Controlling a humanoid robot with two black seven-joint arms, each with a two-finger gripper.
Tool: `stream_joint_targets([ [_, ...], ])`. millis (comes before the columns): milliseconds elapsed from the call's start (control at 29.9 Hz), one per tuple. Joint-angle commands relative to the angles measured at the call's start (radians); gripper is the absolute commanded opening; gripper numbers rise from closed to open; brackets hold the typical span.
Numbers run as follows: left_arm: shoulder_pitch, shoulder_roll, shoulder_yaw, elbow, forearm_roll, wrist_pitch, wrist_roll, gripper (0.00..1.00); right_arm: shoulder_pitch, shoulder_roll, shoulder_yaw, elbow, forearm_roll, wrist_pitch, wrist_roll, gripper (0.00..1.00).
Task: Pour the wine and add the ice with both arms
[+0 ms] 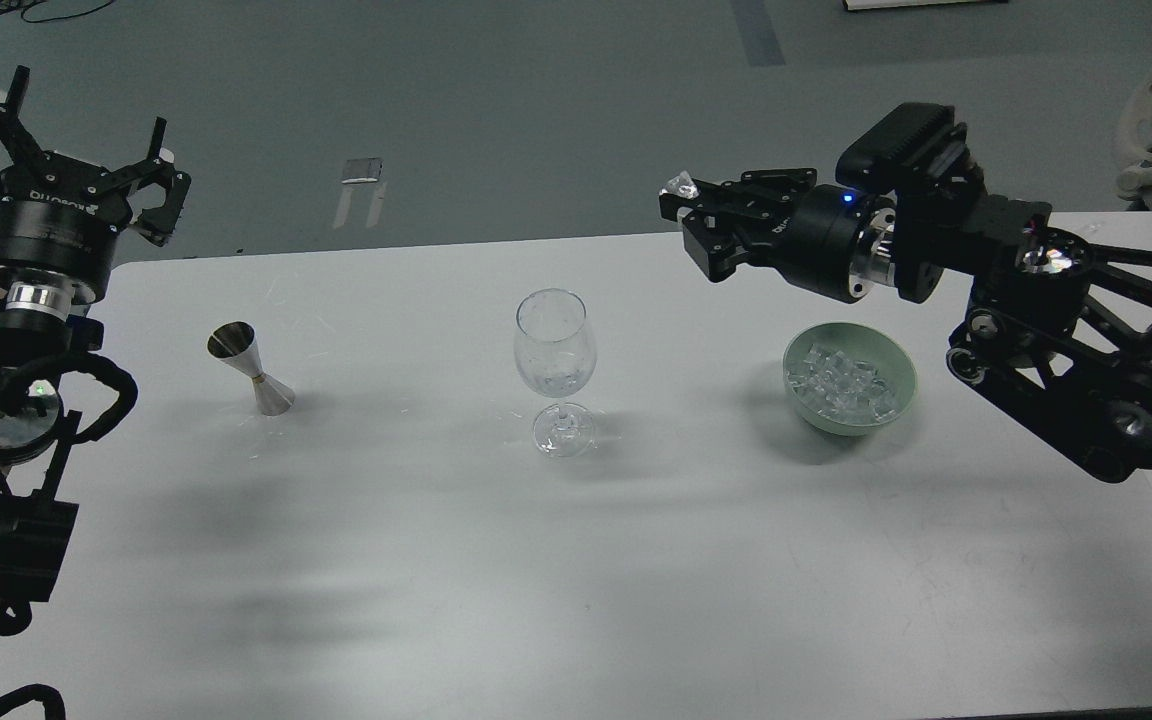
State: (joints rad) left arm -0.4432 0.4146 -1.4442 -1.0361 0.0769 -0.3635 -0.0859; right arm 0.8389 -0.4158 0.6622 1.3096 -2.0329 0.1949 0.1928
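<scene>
Clearly the right gripper (681, 200) pinches one ice cube (679, 184) at its fingertips; it should travel forward and down until directly above the wine glass (555, 352), then release gently. Below and behind it, the green bowl (898, 362) holds more ice. The left gripper (86, 130) stands wide, empty, to the left of the jigger (252, 368); there is no wine in the glass.

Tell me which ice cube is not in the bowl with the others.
It is the single ice cube pinched at the tip of the right end effector, raised above the table. All the other cubes lie piled inside the green bowl.
</scene>
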Motion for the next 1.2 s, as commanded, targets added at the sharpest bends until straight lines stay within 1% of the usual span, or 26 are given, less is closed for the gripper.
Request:
stream_joint_targets([
  [0,0.001,0.006,-0.013,0.001,0.000,0.000,0.002,0.99,-0.003,0.058,-0.003,0.019,-0.001,0.000,-0.003,0.13],
  [167,0.012,0.018,-0.016,0.001,0.000,-0.002,0.000,0.99,-0.024,0.107,-0.004,0.048,-0.001,0.000,-0.004,0.13],
  [334,0.021,0.018,-0.016,0.004,0.000,-0.002,0.000,0.99,-0.052,0.137,-0.006,0.046,-0.004,0.000,-0.006,0.13],
  [401,0.021,0.020,-0.016,0.004,0.000,-0.003,0.000,0.99,-0.054,0.167,-0.007,0.046,-0.009,0.000,-0.007,0.13],
  [468,0.021,0.020,-0.016,0.002,0.000,-0.003,0.000,0.99,-0.055,0.183,-0.009,0.042,-0.010,0.000,-0.019,0.13],
  [803,0.023,0.015,-0.016,0.004,-0.002,-0.003,-0.001,0.99,-0.060,0.186,-0.010,0.022,-0.010,0.000,-0.026,0.14],
  [937,0.023,0.015,-0.016,0.004,-0.002,-0.003,-0.001,0.99,-0.061,0.189,-0.010,0.016,-0.010,0.000,-0.026,0.19],
  [1070,0.021,0.016,-0.018,0.004,-0.002,-0.005,-0.001,0.99,-0.069,0.189,-0.010,0.016,-0.009,0.000,-0.026,0.19],
  [1171,0.023,0.016,-0.018,0.004,-0.002,-0.006,-0.001,0.99,-0.069,0.190,-0.010,0.016,-0.007,0.000,-0.024,0.21],
])
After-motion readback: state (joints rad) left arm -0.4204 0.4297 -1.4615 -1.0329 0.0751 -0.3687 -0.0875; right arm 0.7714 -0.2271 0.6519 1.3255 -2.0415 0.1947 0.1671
